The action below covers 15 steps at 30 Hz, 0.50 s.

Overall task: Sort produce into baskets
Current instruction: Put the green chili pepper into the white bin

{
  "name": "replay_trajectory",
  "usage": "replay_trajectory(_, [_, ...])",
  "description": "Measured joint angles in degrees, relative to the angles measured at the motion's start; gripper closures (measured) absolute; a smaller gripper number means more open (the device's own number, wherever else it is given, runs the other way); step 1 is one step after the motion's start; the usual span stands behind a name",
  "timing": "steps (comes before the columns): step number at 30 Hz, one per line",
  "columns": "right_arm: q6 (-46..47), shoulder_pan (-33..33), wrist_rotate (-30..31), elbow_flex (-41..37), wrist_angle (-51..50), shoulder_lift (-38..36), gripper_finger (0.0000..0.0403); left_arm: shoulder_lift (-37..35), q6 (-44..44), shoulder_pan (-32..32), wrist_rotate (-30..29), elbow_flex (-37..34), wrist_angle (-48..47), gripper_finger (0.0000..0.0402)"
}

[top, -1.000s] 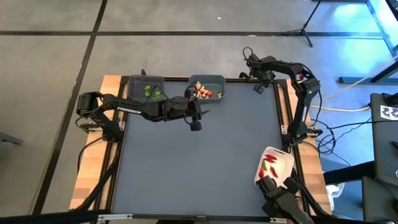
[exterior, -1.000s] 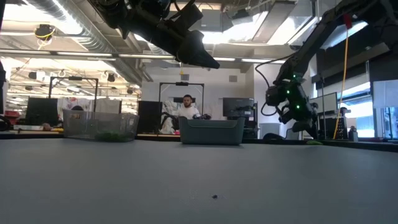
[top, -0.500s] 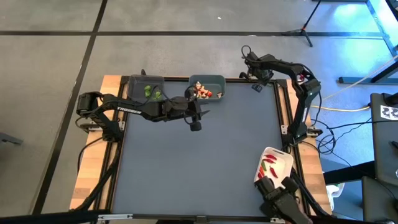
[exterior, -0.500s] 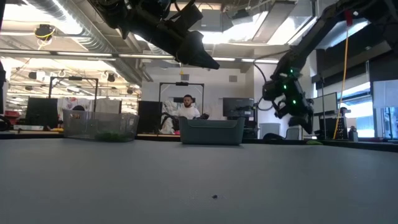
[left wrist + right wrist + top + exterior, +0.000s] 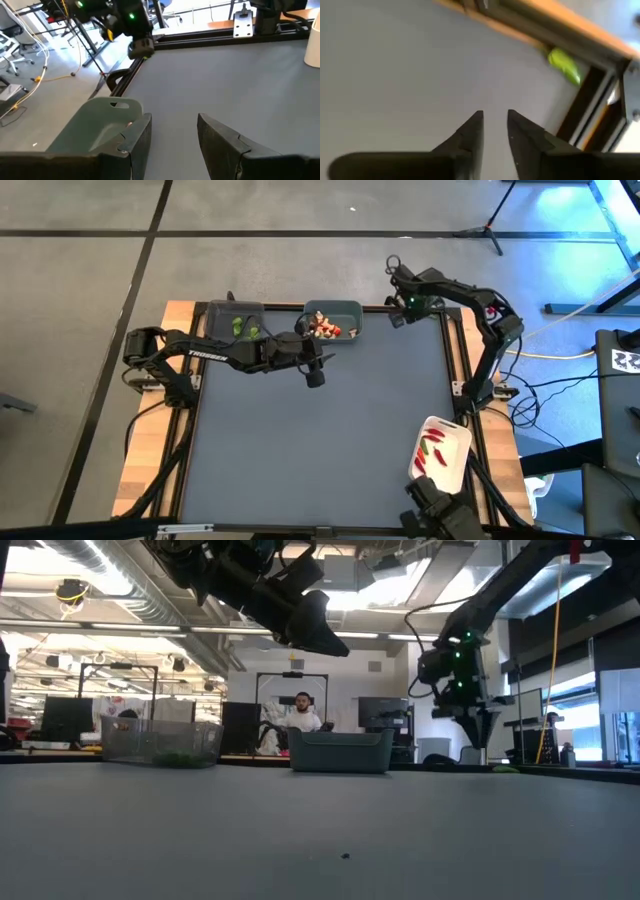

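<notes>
Grey matting covers the table (image 5: pixel 320 440), and every place below is given from the teal bin (image 5: pixel 334 320) at its far edge.

Left of the teal bin, with a clear gap between them, stands the dark bin (image 5: pixel 236 322) with small green pieces (image 5: pixel 243 329) inside. The left gripper (image 5: pixel 316 372) hangs on the near side of the teal bin, just beside it and above the mat, its fingers spread with nothing between them. The teal bin itself holds pale and red pieces (image 5: pixel 323 328).

Right of the teal bin, near the far right corner of the table, the right gripper (image 5: pixel 396 318) hovers with its fingers (image 5: pixel 470 137) drawn close, a narrow gap between them, holding nothing. Its wrist view shows a single green piece (image 5: pixel 564 65) lying against the wooden frame (image 5: pixel 555 27), just ahead of the fingertips.

The likely trouble is this piece: wedged by the frame, it leaves little room for a finger on the far side, so a closing grip could strike the rail or nudge the piece off the mat. Carrying it to the dark bin would also mean passing the left arm (image 5: pixel 215 358), which lies across that side.

Well apart, toward the near right corner, the white tray (image 5: pixel 441 450) holds red chilies (image 5: pixel 434 446).
</notes>
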Motion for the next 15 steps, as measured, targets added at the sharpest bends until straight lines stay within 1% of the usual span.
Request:
replay_trajectory(3, [3.37, -0.01, 2.58, -3.3, 1.13, 0.0, 0.0294, 0.0, 0.22, -0.02, 0.0, 0.0, -0.04, 0.0247])
replay_trajectory(7, [8.82, -0.29, 7.85, -8.31, 2.67, 0.02, 0.0233, 0.0, 1.5, -0.02, 0.01, 0.0, -0.03, 0.0247])
replay_trajectory(10, [10.82, -0.29, 9.19, -10.9, 7.56, 0.02, 0.0197, 0.0, 3.0, -0.02, 0.02, 0.0, 0.02, 0.0247])
replay_trajectory(12, [12.72, -0.11, 10.35, -11.24, 9.15, 0.11, 0.0184, 0.0, 4.32, -0.02, 0.02, 0.0, 0.07, 0.0247])
replay_trajectory(15, [14.61, -0.54, 10.77, -11.0, 13.85, 0.0, 0.018, 0.0, 5.1, 0.09, 0.04, 0.0, 0.06, 0.0247])
